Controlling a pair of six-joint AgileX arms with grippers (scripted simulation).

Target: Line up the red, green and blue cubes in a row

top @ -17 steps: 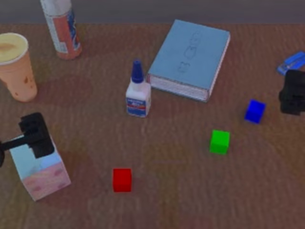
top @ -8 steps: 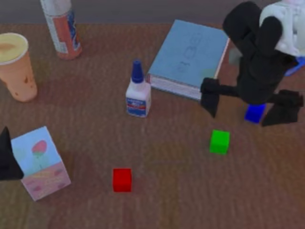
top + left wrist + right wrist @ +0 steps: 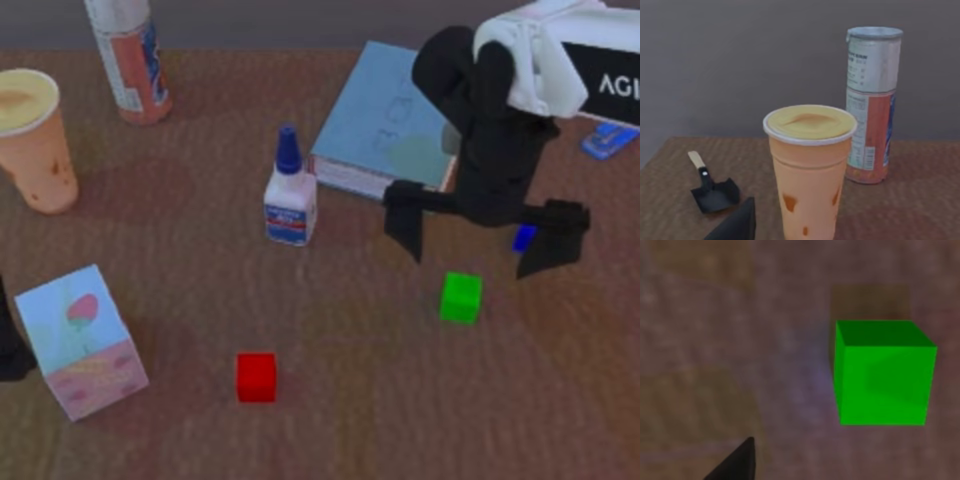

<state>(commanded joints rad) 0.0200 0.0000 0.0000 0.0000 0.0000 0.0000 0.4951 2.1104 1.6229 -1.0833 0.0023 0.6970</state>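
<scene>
Three small plain cubes sat apart on the brown woven surface you were working over, not lined up. Your right arm reached in from the top view's upper right, over the pale blue hardcover book; its right gripper hung with jaws spread wide, released, above the surface between the bright green cube and the deep blue cube. That blue cube showed only partly, beside one black finger. The green one sat just below the jaws, and the bright red cube lay well apart toward the lower left. Your left gripper sat parked at the left edge; you could not tell its jaws' state.
</scene>
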